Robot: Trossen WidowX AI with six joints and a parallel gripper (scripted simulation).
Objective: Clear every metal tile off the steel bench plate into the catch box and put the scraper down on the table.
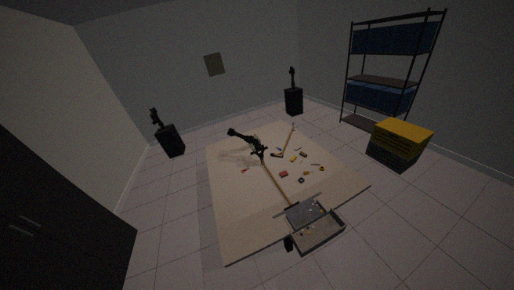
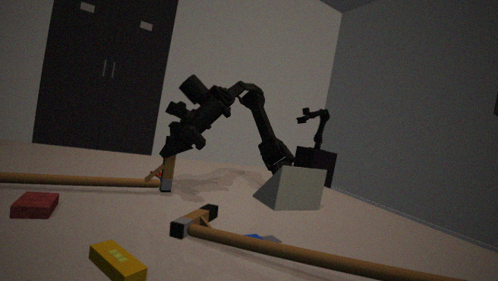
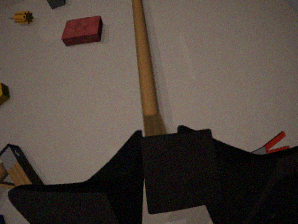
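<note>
My gripper is shut on the upright wooden grip of the long scraper. The scraper's pole runs low over the table to its dark head at the near edge of the steel bench plate. Whether the head touches the plate is too small to tell. Several small tiles, white and orange, lie on the plate, mostly toward its right side; one is an orange tile. The catch box beyond the plate holds several small tiles, one of them orange.
A second long-handled tool lies to the side. A red block lies beside the pole, a yellow block farther off. Red-handled pliers lie on the pole's other side.
</note>
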